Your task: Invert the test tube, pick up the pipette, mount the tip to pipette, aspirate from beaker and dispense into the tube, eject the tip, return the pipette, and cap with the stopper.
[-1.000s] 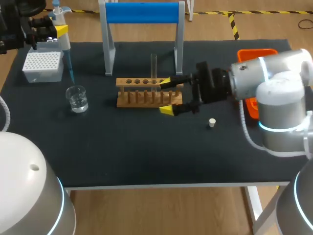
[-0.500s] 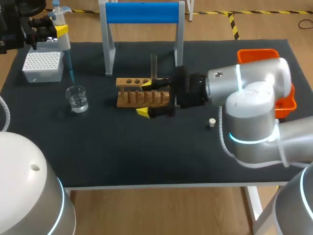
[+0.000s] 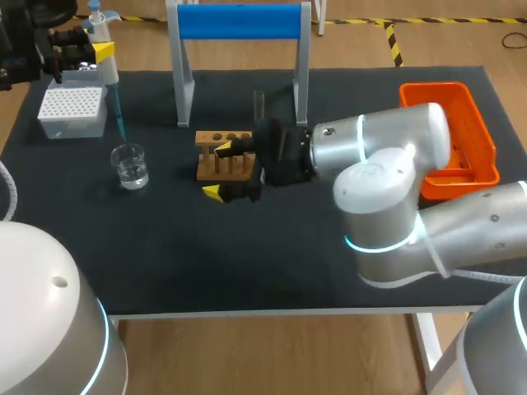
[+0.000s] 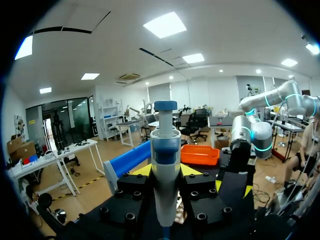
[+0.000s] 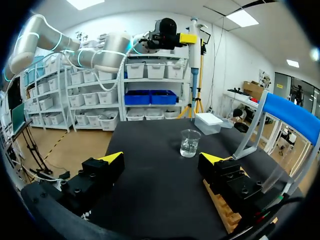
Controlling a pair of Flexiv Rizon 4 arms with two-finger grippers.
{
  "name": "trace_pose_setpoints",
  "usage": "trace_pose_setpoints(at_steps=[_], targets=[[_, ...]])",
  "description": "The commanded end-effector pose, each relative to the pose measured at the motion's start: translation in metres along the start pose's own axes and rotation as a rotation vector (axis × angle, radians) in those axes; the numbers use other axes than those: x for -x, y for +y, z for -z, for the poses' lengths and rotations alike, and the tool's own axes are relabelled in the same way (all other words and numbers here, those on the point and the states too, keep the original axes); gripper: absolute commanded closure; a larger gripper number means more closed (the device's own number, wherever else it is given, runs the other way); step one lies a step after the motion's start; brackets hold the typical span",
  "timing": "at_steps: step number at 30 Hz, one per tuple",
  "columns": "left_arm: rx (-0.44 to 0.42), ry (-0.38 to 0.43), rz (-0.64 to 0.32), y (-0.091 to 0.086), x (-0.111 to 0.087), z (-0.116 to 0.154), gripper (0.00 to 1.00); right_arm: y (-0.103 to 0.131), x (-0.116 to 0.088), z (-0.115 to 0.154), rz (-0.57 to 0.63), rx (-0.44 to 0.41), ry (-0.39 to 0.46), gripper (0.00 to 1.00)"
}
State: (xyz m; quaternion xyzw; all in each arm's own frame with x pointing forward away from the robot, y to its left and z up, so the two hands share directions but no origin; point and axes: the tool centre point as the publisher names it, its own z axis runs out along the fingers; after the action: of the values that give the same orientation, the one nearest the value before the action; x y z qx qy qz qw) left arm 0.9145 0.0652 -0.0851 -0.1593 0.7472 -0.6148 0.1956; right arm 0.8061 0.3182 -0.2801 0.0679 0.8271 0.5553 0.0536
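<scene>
My left gripper (image 3: 89,51) is held high over the table's far left corner, shut on a white and blue pipette (image 3: 105,58) whose blue tip hangs above the glass beaker (image 3: 130,166). In the left wrist view the pipette (image 4: 165,145) stands upright between the left gripper's (image 4: 166,171) fingers. My right gripper (image 3: 216,170) is open, one yellow tip over the left part of the wooden rack (image 3: 224,158), the other in front of it. A clear test tube (image 3: 258,103) stands upright in the rack, its lower part hidden by the arm. The right gripper (image 5: 162,159) points toward the beaker (image 5: 190,142), with the rack (image 5: 223,206) by one finger.
A white tip box (image 3: 72,111) sits at the far left. A blue-topped frame (image 3: 239,20) stands behind the rack. An orange bin (image 3: 457,123) is at the far right. My right arm's bulky elbow (image 3: 379,206) covers the middle right of the black mat.
My right arm swept left along the rack, carrying its open gripper from the rack's right end to its left end. The small stopper is now hidden behind the arm. The left arm stayed still.
</scene>
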Motion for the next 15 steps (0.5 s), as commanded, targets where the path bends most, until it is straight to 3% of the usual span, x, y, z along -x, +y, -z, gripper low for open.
trace_pose_setpoints(at_steps=[1,15], targets=[[-0.003,-0.003,-0.001,0.001,0.000,-0.001,1.00,-0.003,0.005,-0.040,-0.006,-0.011,-0.013,0.00],[-0.003,-0.003,-0.001,0.001,0.000,-0.001,1.00,-0.013,0.018,-0.075,-0.017,-0.051,-0.040,0.00]])
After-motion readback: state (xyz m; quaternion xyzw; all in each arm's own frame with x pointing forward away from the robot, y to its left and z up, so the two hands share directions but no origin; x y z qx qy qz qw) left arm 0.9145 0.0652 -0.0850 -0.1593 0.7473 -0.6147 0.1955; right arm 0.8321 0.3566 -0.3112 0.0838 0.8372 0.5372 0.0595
